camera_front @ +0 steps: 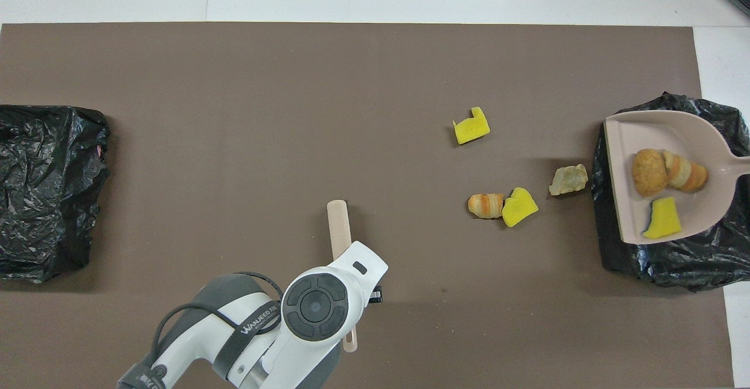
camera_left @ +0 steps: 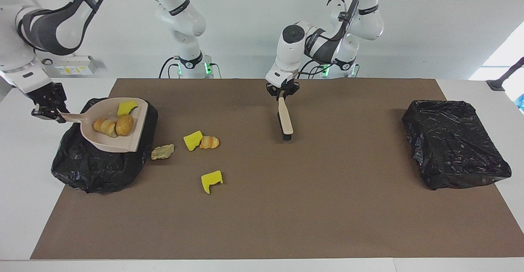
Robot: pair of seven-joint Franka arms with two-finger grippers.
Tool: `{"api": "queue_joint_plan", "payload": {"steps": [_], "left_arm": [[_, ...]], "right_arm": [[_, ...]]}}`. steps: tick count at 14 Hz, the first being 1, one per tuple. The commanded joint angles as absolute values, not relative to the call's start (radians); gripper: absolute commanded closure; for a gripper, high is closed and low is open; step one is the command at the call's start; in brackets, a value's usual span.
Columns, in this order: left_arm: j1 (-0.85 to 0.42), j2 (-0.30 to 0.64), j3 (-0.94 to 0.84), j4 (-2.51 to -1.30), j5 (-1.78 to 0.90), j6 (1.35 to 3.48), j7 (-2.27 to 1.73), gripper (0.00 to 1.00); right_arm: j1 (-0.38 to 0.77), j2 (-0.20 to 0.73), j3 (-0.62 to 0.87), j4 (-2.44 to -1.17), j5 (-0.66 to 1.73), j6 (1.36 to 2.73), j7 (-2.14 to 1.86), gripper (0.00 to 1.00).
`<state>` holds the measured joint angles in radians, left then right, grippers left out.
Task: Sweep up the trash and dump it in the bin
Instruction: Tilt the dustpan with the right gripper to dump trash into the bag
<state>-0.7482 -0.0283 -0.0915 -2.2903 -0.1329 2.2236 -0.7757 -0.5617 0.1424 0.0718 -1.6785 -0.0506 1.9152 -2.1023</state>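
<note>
Though dustpan-borne, trash (camera_left: 112, 126) beside right claw (camera_left: 46, 110)

The dustpan (camera_front: 621, 172) handle is running off the overhead view's edge at three o'clock, so the right gripper (camera_left: 48, 112) is not showing there. The left arm is hiding part of the brush (camera_front: 338, 225) handle.

Setting: most likely a robotics laboratory or test cell. Indicators: two white Franka arms (camera_left: 180, 22) bolted at the table's 12 o'clock edge, green status lights at their bases; a white table (camera_left: 24, 206) covered by a brown mat (camera_left: 311, 206); bare white walls; a wall socket strip (camera_left: 71, 65) at 10 o'clock; black camera-stand feet (camera_left: 505, 75) at the corners.
</note>
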Motion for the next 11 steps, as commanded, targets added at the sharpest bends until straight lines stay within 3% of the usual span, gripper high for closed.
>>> {"api": "queue_joint_plan", "payload": {"steps": [1, 11], "left_arm": [[-0.778, -0.045, -0.081, -2.322, -0.141, 2.263, -0.782, 1.00], [-0.837, -0.003, -0.081, -2.349, -0.144, 2.321, -0.830, 1.00]], "right_arm": [[-0.578, 0.150, 0.083, -1.644, -0.145, 1.904, -2.102, 1.00], [-0.493, 0.141, 0.083, -1.678, -0.549, 1.873, -1.887, 1.00]]}}
